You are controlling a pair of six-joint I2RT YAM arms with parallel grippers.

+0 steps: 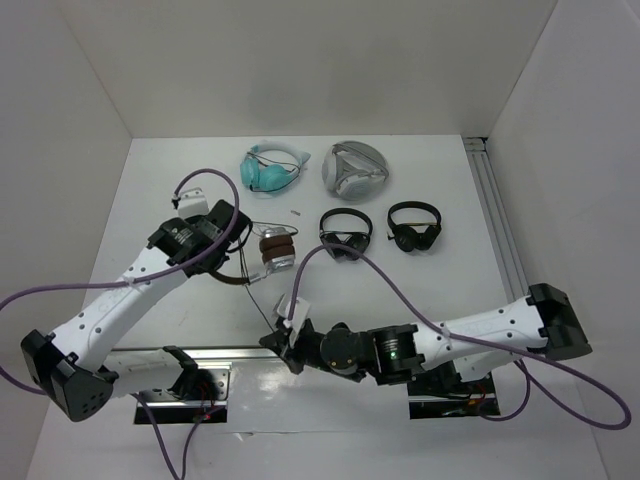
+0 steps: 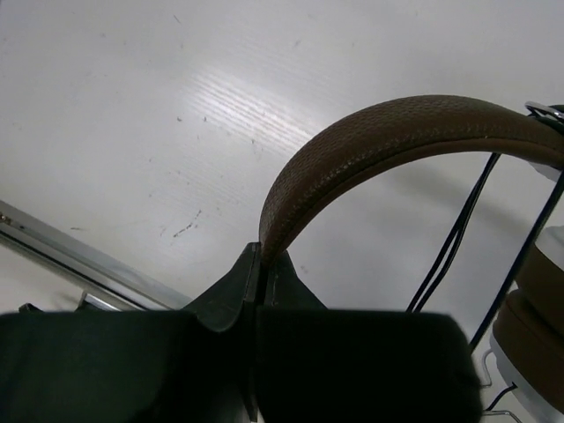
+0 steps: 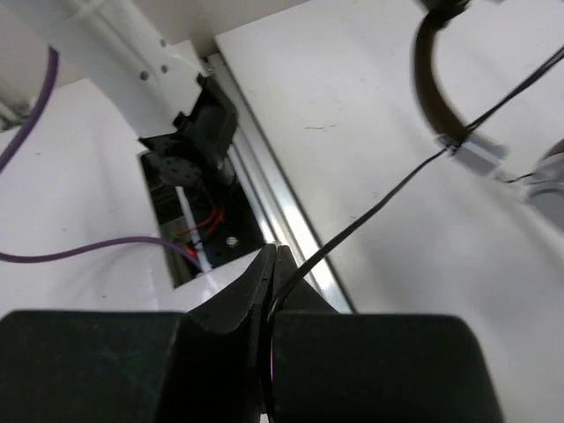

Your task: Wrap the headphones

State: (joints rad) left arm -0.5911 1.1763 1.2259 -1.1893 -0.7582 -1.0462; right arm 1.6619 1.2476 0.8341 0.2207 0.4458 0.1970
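Both closed tight: left gripper [image 2: 262, 254] on stiff headband [image 2: 379, 132] of the light headphones [image 1: 273, 250], right gripper [image 3: 274, 253] on limp, slippery cable [image 3: 379, 210]; judged best anchored at band.

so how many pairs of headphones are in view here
5. Teal pair at the back left, grey pair right of it, left black pair and right black pair in front, brown pair left of those, headband in the left gripper. None looks hidden.
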